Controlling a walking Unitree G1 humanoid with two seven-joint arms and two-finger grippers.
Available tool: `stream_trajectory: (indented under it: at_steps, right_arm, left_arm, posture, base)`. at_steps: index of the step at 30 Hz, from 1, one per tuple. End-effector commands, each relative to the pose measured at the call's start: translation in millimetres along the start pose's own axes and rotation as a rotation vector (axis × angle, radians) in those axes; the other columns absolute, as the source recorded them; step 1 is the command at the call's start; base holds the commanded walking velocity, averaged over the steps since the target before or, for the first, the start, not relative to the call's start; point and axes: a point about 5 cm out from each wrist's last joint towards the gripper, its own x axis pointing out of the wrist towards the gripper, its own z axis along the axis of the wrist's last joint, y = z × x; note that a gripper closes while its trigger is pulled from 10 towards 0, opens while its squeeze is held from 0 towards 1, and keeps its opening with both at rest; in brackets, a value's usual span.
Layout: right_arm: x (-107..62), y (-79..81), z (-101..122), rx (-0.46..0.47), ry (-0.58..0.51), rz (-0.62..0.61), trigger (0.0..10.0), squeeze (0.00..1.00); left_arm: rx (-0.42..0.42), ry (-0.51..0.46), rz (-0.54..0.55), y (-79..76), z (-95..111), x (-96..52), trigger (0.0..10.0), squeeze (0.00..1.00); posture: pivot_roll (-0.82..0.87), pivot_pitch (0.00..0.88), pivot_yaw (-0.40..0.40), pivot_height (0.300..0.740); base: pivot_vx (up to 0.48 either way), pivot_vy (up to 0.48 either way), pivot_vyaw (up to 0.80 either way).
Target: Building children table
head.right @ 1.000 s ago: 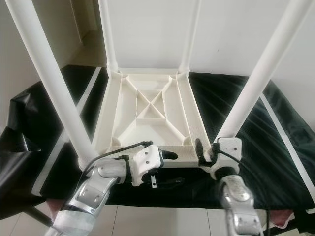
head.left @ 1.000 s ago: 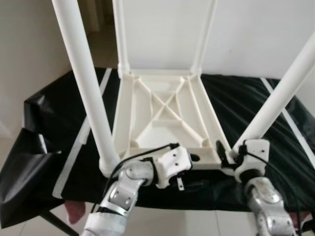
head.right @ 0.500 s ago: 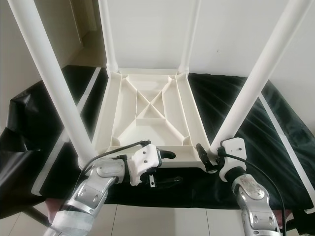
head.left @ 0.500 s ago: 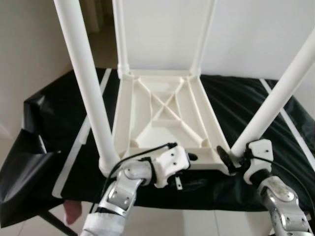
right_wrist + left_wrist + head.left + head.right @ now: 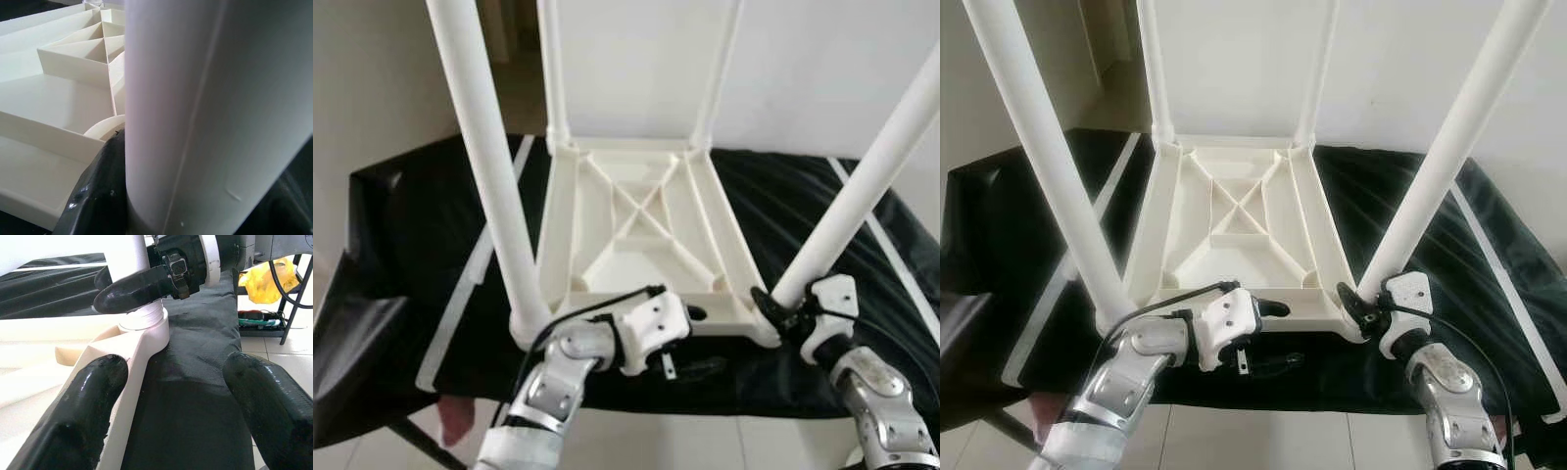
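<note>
white tabletop lies inverted; right gripper clamps near-right leg; left gripper spread at its edge

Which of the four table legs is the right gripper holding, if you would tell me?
The near-right leg: the right gripper closes around its base.

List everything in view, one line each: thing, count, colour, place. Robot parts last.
Table top: one, cream-white, upside down on the black sheet, ribbed underside showing.
Table legs: four, white, standing up from the top's corners.
Black sheet: one, black with white stripes, spread over the work surface.
Yellow bag: one, yellow, on a dark rack beside the work surface.
Left gripper: one, black fingers, open at the top's near edge.
Right gripper: one, black fingers, at the base of the near right leg.
</note>
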Motion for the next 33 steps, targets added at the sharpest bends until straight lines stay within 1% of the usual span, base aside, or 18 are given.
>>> stream_trajectory:
  at_steps: [1,2,3,14,16,17,18,19,22,23,24,26,28,29,30,31,32,33]
  right_arm:
    - [0.7,-0.3,-7,-0.002,0.034,-0.022,9.6,0.0]
    - [0.7,-0.3,-7,-0.002,0.034,-0.022,9.6,0.0]
    - [1.3,2.3,-9,0.02,0.039,-0.033,10.0,0.0]
    - [3.1,7.1,-17,0.066,0.076,-0.158,10.0,0.0]
    - [4.0,9.6,-19,0.086,0.091,-0.241,10.0,0.0]
    - [4.0,9.6,-19,0.086,0.091,-0.241,10.0,0.0]
    - [4.6,12.5,-19,0.11,0.098,-0.321,10.0,0.0]
    - [4.6,12.5,-19,0.11,0.098,-0.321,10.0,0.0]
    - [6.0,19.8,-17,0.127,0.104,-0.404,10.0,0.0]
    - [6.0,19.8,-17,0.127,0.104,-0.404,10.0,0.0]
    - [6.5,24.9,-17,0.144,0.111,-0.454,10.0,0.0]
    - [6.7,26.6,-17,0.15,0.115,-0.472,10.0,0.0]
    - [6.5,30.5,-16,0.167,0.118,-0.557,10.0,0.0]
    - [6.5,30.5,-16,0.167,0.118,-0.557,10.0,0.0]
    - [6.3,32.9,-17,0.18,0.127,-0.636,10.0,0.0]
    - [6.3,32.9,-17,0.18,0.127,-0.636,10.0,0.0]
    - [6.0,34.5,-17,0.189,0.135,-0.689,10.0,0.0]
    - [4.9,35.4,-17,0.216,0.14,-0.773,10.0,0.0]
  left_arm:
    - [-0.007,0.01,0.181,9.0,-1,-0.1,10.0,0.0]
    - [-0.007,0.01,0.181,9.0,-1,-0.1,10.0,0.0]
    - [-0.003,0.01,0.181,9.0,-1,-0.1,10.0,0.0]
    - [-0.004,0.011,0.181,8.0,-1,-0.6,10.0,0.0]
    - [-0.006,0.011,0.182,8.0,-1,-0.7,10.0,0.0]
    - [-0.006,0.011,0.182,8.0,-1,-0.7,10.0,0.0]
    - [-0.005,0.012,0.181,7.6,-1,-1.3,10.0,0.0]
    - [-0.005,0.012,0.181,7.6,-1,-1.3,10.0,0.0]
    - [-0.003,0.013,0.178,7.2,-1,-1.9,10.0,0.0]
    - [-0.003,0.013,0.178,7.2,-1,-1.9,10.0,0.0]
    - [-0.001,0.013,0.177,7.2,-1,-2.1,10.0,0.0]
    - [-0.001,0.013,0.176,7.3,-1,-2.1,10.0,0.0]
    - [0.0,0.012,0.176,7.7,0,-1.6,10.0,0.0]
    - [0.0,0.012,0.176,7.7,0,-1.6,10.0,0.0]
    - [0.0,0.011,0.176,7.7,0,-1.2,10.0,0.0]
    - [0.0,0.011,0.176,7.7,0,-1.2,10.0,0.0]
    - [0.001,0.011,0.176,7.8,0,-0.9,10.0,0.0]
    - [0.003,0.011,0.18,7.9,1,-1.0,10.0,0.0]
  posture:
    - [-0.01,0.0,-0.065,0.74]
    - [-0.01,0.0,-0.065,0.74]
    - [-0.01,0.0,-0.065,0.74]
    - [0.0,0.0,-0.067,0.74]
    - [0.0,0.0,-0.067,0.74]
    - [0.0,0.0,-0.067,0.74]
    - [0.0,0.0,-0.062,0.74]
    - [0.0,0.0,-0.062,0.74]
    - [0.0,0.0,-0.059,0.74]
    - [0.0,0.0,-0.059,0.74]
    - [0.0,0.0,-0.059,0.74]
    - [0.0,0.0,-0.059,0.74]
    - [0.0,0.0,-0.061,0.74]
    - [0.0,0.0,-0.061,0.74]
    - [0.0,0.0,-0.064,0.74]
    - [0.0,0.0,-0.064,0.74]
    - [0.0,0.0,-0.064,0.74]
    - [0.02,0.0,-0.079,0.74]
  base:
    - [0.0,0.0,0.0]
    - [0.0,0.0,0.0]
    - [0.0,0.0,0.0]
    - [0.0,0.0,0.0]
    - [0.0,0.0,0.0]
    - [0.0,0.0,0.0]
    - [0.0,0.0,0.0]
    - [0.0,0.0,0.0]
    - [0.0,0.0,0.0]
    - [0.0,0.0,0.0]
    - [0.0,0.0,0.0]
    - [0.0,0.0,0.0]
    - [0.0,0.0,0.0]
    - [0.0,0.0,0.0]
    - [0.0,0.0,0.0]
    - [0.0,0.0,0.0]
    - [0.0,0.0,0.0]
    - [0.0,0.0,0.0]
